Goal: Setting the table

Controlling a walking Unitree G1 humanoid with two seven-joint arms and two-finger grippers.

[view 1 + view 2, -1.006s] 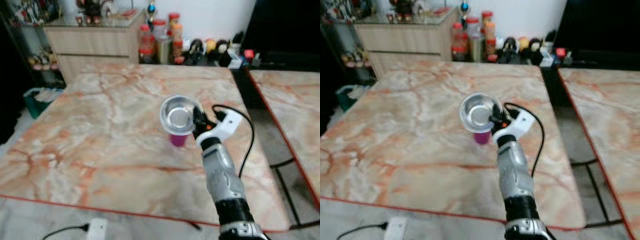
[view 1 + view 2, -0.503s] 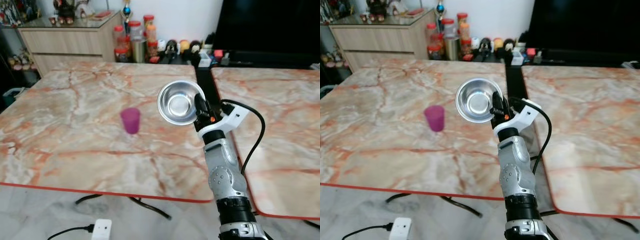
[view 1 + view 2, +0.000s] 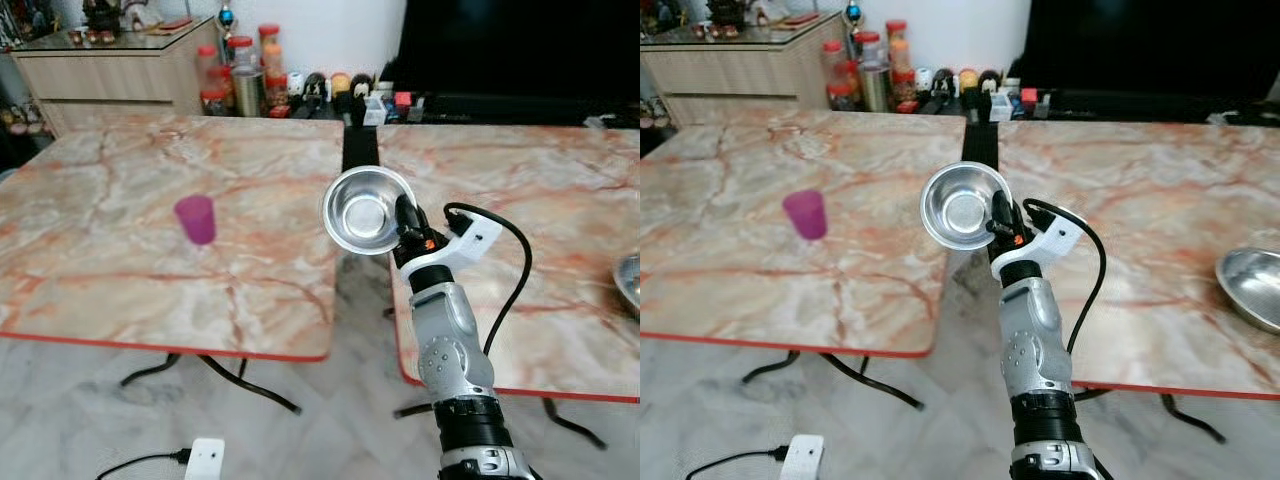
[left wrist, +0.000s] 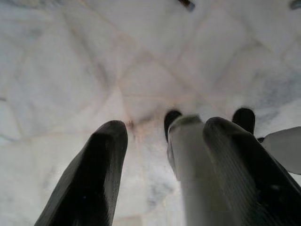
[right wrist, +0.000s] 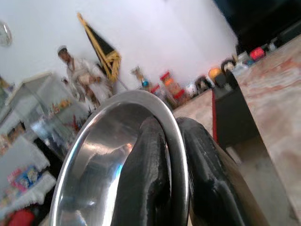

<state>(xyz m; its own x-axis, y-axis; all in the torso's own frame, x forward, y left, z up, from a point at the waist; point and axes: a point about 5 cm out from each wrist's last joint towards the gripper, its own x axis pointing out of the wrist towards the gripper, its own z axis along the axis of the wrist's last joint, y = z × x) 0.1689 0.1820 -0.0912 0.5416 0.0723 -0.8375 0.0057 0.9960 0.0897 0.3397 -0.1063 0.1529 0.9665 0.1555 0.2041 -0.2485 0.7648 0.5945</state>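
The right gripper [image 3: 402, 215] pinches the empty bowl's [image 3: 364, 210] rim; the wrist view shows 1 finger [image 5: 146, 183] inside. The left gripper [image 4: 162, 174] hangs spread, empty.

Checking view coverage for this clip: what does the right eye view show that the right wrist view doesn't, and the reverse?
The right eye view alone takes in the purple cup standing on the left table, a second steel bowl on the right table, and the gap between the tables. The right wrist view alone shows, close up, one finger inside the rim and one outside. Both show the right gripper pinching the rim of the steel bowl it carries, held tilted in the air.
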